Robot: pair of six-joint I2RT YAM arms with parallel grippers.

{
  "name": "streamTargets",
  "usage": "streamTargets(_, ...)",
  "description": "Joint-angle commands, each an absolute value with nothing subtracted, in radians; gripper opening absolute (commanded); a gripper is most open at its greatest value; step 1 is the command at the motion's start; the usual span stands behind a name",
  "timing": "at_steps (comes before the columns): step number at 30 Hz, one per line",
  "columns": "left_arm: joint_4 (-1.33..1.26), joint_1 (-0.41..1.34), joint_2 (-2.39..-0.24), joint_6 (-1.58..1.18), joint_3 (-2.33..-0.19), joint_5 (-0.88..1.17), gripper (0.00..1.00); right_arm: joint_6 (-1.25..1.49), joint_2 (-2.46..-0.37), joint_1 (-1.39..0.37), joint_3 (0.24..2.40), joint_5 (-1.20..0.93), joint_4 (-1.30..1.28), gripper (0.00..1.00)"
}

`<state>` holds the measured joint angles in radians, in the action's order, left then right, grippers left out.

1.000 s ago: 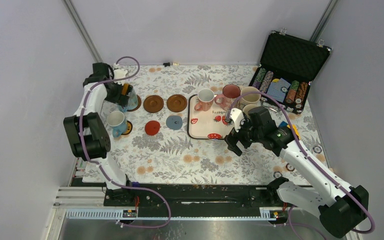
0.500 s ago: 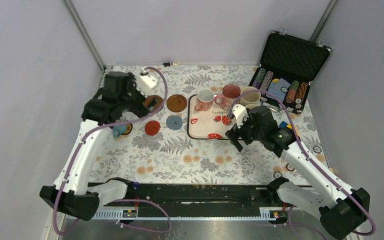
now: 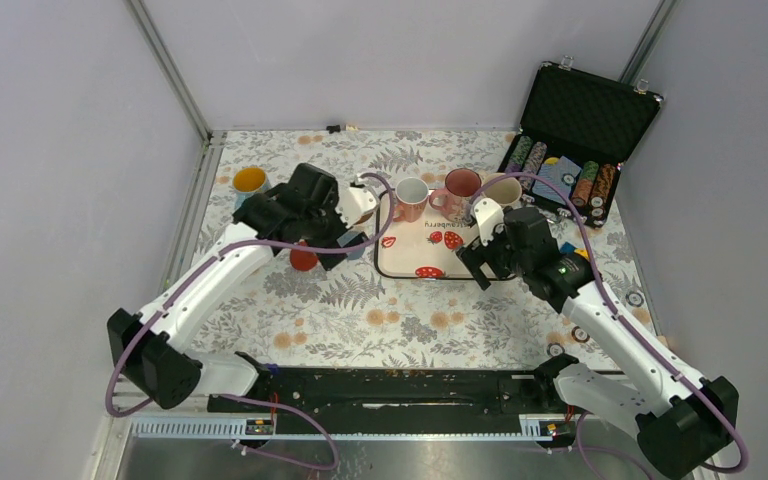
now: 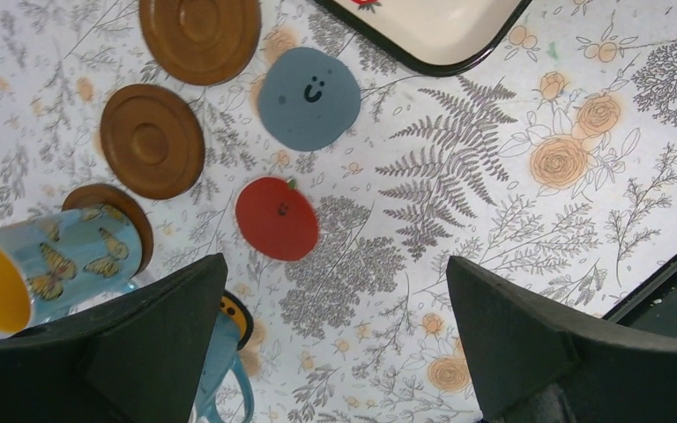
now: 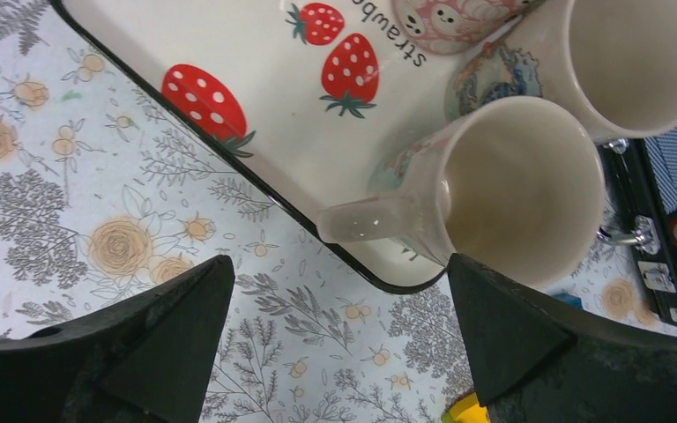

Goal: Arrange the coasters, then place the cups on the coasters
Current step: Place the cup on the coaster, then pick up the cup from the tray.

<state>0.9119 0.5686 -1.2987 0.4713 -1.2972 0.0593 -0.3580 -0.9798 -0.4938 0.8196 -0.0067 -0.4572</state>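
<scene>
My left gripper (image 4: 335,335) is open and empty, hanging above the cloth near the red coaster (image 4: 276,218) and grey-blue coaster (image 4: 308,97). Two brown coasters (image 4: 152,139) lie bare. A third carries the blue cup with the yellow inside (image 4: 44,273) (image 3: 250,180). A blue handle (image 4: 229,388) pokes over the black-and-orange coaster (image 4: 236,319). My right gripper (image 5: 335,335) is open by the tray's (image 5: 229,53) corner, just short of a cream cup (image 5: 520,189). Behind it stand a second cream cup (image 5: 635,62) and the pink cup (image 3: 460,185). The white cup with the pink handle (image 3: 412,195) is also on the tray.
An open black case of poker chips (image 3: 570,170) stands at the back right, close to the tray. The flowered cloth (image 3: 380,310) covers the table, with grey walls on three sides. My left arm (image 3: 220,270) crosses over the coaster rows.
My left arm swung from the far-left corner rightward over the coasters, leaving the blue cup standing on its brown coaster. My right gripper moved up towards the tray's corner.
</scene>
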Motion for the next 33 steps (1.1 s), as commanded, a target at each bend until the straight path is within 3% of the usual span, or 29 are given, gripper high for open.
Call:
streamTargets(1,0.855,0.607,-1.345,0.441,-1.310,0.023,0.99,-0.342,-0.964,-0.472,0.811,0.058,-0.401,1.00)
streamTargets(12,0.837,0.624,-1.289,0.455,-1.240,0.020,0.99,-0.310,-0.981,-0.428,0.803,0.300,-0.313,1.00)
streamTargets(20,0.852,0.608,-1.025,0.443,-1.049,-0.162,0.99,-0.241,-0.983,-0.420,0.858,0.198,-0.327,1.00)
streamTargets(23,0.781,0.571,-0.859,0.418,-0.939,-0.227,0.99,-0.197,-1.073,-0.422,0.974,0.121,-0.394,1.00)
streamTargets(29,0.653,0.377,-0.519,0.334,-0.755,-0.093,0.99,-0.067,-1.363,-0.435,1.218,0.081,-0.513,0.96)
streamTargets(33,0.612,0.340,-0.390,0.272,-0.649,-0.051,0.99,-0.129,-1.536,-0.523,1.320,0.307,-0.489,1.00)
